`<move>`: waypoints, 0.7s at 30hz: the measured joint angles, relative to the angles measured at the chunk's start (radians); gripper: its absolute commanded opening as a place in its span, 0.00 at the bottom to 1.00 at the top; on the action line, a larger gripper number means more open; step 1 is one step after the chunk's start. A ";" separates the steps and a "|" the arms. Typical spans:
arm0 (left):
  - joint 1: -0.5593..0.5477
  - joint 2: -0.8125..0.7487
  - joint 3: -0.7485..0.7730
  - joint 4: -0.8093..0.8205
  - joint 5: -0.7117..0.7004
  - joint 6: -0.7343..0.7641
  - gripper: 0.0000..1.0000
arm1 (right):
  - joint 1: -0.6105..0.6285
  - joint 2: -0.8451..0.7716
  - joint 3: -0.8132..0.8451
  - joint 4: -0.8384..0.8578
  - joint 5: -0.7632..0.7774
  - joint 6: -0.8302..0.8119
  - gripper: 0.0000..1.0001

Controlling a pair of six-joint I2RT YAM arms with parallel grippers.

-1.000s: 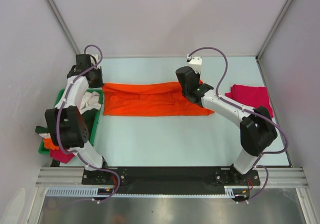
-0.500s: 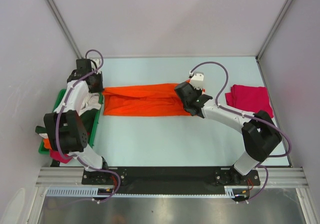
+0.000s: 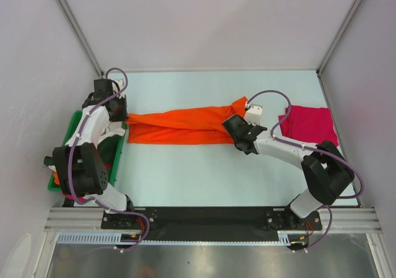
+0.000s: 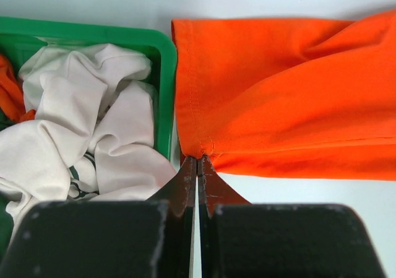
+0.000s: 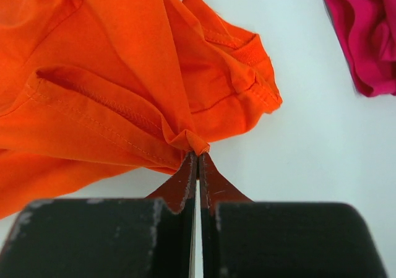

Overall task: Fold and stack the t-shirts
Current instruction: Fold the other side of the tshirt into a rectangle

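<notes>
A bright orange t-shirt (image 3: 185,126) lies stretched left to right across the table as a long narrow band. My left gripper (image 3: 124,116) is shut on its left end, pinching the hemmed corner (image 4: 204,147) beside the green bin. At the right end, my right gripper (image 3: 232,127) is shut on a bunched fold of the same shirt (image 5: 197,143), whose sleeve (image 5: 247,73) spreads just beyond the fingertips. A magenta-red t-shirt (image 3: 309,122) lies folded at the right of the table, apart from both grippers. It also shows in the right wrist view as magenta cloth (image 5: 365,30).
The green bin (image 3: 77,120) stands at the table's left edge, its rim (image 4: 164,61) close to the orange shirt's end. It holds a crumpled cream t-shirt (image 4: 93,117), plus orange cloth (image 3: 60,178) and magenta cloth (image 3: 74,193) at its near end.
Both grippers have moved with the orange shirt held between them; it has narrowed from a wide flat rectangle to a slimmer band. The right gripper has shifted right and nearer.
</notes>
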 measured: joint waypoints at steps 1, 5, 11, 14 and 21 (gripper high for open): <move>0.002 0.000 -0.002 0.000 0.000 0.001 0.00 | 0.000 -0.003 -0.005 -0.004 -0.004 0.007 0.00; 0.006 0.000 -0.012 0.000 -0.001 0.007 0.00 | -0.002 -0.003 -0.015 -0.010 -0.016 0.032 0.00; 0.007 0.028 -0.010 -0.003 -0.014 0.007 0.00 | -0.006 0.003 -0.016 -0.016 -0.044 0.062 0.00; 0.008 0.082 -0.001 -0.007 -0.027 0.007 0.01 | -0.006 0.021 -0.017 -0.019 -0.059 0.075 0.00; 0.009 0.186 0.057 -0.040 -0.031 0.008 0.22 | -0.006 0.065 -0.016 -0.044 -0.096 0.102 0.00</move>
